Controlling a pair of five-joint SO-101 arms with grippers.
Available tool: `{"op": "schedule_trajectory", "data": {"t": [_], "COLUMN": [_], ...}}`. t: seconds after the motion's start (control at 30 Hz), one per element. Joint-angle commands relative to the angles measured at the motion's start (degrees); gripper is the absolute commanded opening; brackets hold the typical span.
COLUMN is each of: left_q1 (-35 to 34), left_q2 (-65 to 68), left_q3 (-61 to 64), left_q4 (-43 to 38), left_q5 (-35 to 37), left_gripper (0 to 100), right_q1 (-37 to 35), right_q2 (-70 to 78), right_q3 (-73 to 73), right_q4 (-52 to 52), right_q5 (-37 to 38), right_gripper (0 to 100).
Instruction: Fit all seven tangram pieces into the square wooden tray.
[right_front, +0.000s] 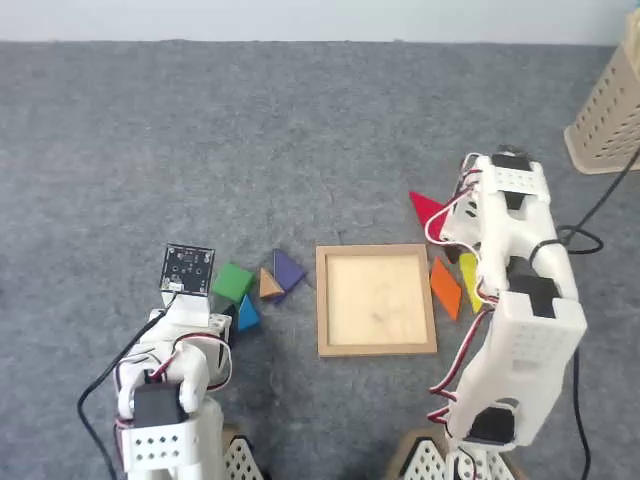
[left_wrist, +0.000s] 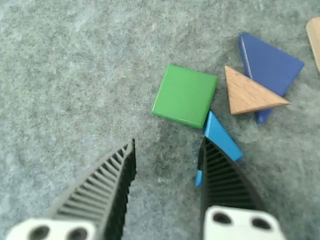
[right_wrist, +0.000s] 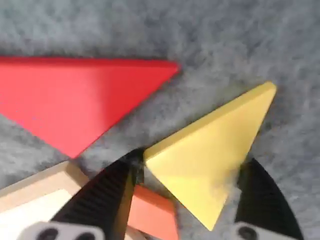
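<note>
Right tool clamps the yellow triangle just right of the square wooden tray at frame centre; left tool gapes beside the blue triangle. We judge 0 of 7 pieces placed.

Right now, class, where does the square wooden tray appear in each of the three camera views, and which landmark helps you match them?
High view: the wooden tray sits mid-picture, with the orange piece beside it.
Left wrist view: a sliver of its rim at the picture's edge, past the dark blue triangle.
Right wrist view: one corner, next to the orange piece.
Shared landmark: the orange piece, for the high and right wrist views.
</note>
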Motion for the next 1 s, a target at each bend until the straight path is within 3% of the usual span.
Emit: {"op": "schedule_trajectory", "data": {"t": [0.0, 0.47, 0.67, 0.83, 0.97], "left_q1": [-0.09, -0.09, -0.09, -0.09, -0.18], "left_q2": [-0.97, -0.97, -0.97, -0.97, -0.97], "left_q3": [-0.48, -0.48, -0.48, -0.48, -0.48], "left_q4": [0.26, 0.26, 0.26, 0.26, 0.26], "left_q5": [-0.18, -0.18, -0.18, -0.18, -0.18], "left_gripper": [19, 19, 19, 19, 19], "right_q1": [3.3, -0.22, -0.4, 0.75, 1.01], "right_q2": [-5.41, -17.71, -18.24, -12.88, -7.25], "right_q3": [-3.52, -4.22, -4.13, -4.13, -4.31], "right_q4": [2.42, 7.87, 9.54, 4.35, 2.77], "right_q5": [4.13, 18.2, 14.15, 10.11, 10.11], "right_gripper": [25.9, 26.0, 26.4, 26.6, 32.9]}}
